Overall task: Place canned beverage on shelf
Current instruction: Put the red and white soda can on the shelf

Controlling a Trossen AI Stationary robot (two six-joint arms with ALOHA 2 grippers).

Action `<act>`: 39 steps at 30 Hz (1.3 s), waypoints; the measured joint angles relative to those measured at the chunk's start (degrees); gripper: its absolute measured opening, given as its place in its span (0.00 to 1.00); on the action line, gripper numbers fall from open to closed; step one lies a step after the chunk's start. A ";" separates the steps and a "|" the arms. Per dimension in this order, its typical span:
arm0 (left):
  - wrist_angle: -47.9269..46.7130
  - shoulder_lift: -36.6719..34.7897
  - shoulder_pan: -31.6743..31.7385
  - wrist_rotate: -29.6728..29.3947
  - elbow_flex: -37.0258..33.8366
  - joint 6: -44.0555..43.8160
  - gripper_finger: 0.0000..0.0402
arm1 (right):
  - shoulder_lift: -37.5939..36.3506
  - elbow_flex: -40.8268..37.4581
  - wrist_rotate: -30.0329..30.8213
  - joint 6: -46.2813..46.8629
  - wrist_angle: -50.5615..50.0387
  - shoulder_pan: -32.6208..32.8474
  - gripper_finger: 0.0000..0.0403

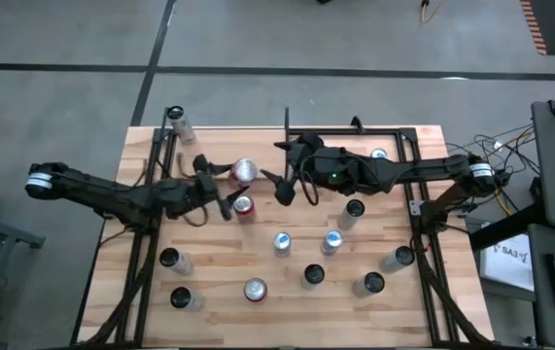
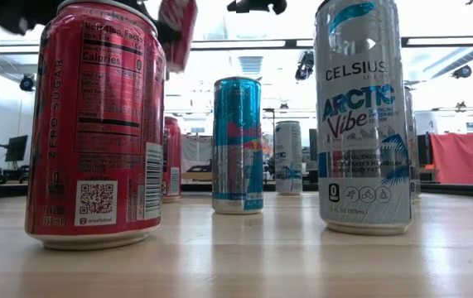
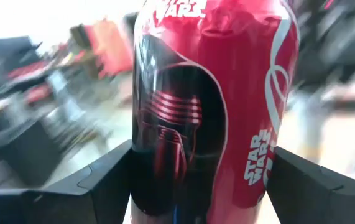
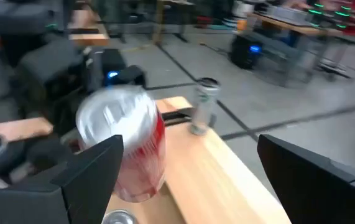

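A red cola can (image 1: 244,173) (image 3: 214,106) hangs tilted above the table's middle, its silver top (image 4: 112,118) showing, with my left gripper (image 1: 228,190) shut on it. In the low view it shows high up (image 2: 176,25). My right gripper (image 1: 279,187) (image 4: 189,143) stands open just right of that can, with nothing between its fingers. The shelf (image 1: 398,144), a pale panel inside thin black rods, is at the far right, and a blue-topped can (image 1: 379,154) stands on it. My left gripper pinches the red can's side wall (image 3: 165,186) between its two fingers (image 3: 102,183), one on each opposite side. The fingers come level from the table's left and lie across the can. The can is lifted clear of the table and tilted.
Several cans stand on the table: another red one (image 1: 243,206) below the held can, blue ones (image 1: 282,242) (image 2: 237,145), a tall white one (image 2: 362,116), a big red one (image 2: 95,124). A slim can (image 1: 178,124) (image 4: 203,106) stands at the far left corner. Black frame rails (image 1: 141,253) run along both sides.
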 joint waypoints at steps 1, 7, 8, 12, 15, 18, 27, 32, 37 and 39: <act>3.50 -1.17 -0.02 1.47 -1.73 0.19 0.71 | 0.57 -0.01 -1.58 -0.57 0.93 -0.02 0.90; 15.97 -4.88 0.49 0.98 -9.30 1.65 0.71 | 4.52 -0.17 -7.84 -4.51 7.55 0.00 0.90; 16.83 -4.97 0.62 1.14 -9.77 1.59 0.71 | 5.41 -0.17 -8.37 -5.26 9.45 0.00 0.90; 17.09 -4.81 0.84 1.36 -10.44 1.16 0.71 | 8.96 -0.17 -8.79 -7.27 16.31 0.00 0.90; 17.45 -4.25 0.98 1.35 -10.44 1.03 0.71 | 11.62 0.38 -9.60 -8.11 20.06 -0.01 0.90; 17.37 -3.68 1.05 1.24 -10.44 0.70 0.71 | 14.19 2.62 -9.53 -8.50 21.45 -0.13 0.90; 17.42 -3.08 1.07 1.41 -10.44 0.28 0.71 | 19.53 9.61 -9.58 -8.58 21.35 -1.33 0.90; 17.35 -3.00 1.10 1.25 -10.44 0.25 0.71 | 20.37 10.51 -8.71 -7.59 20.43 -2.16 0.80; 17.33 -2.95 1.09 1.02 -10.44 0.09 0.74 | 20.37 10.51 -8.77 -7.07 20.14 -2.33 0.72; 17.40 -2.97 1.07 0.63 -10.43 0.16 0.83 | 20.27 10.57 -8.68 -6.92 20.02 -2.43 0.72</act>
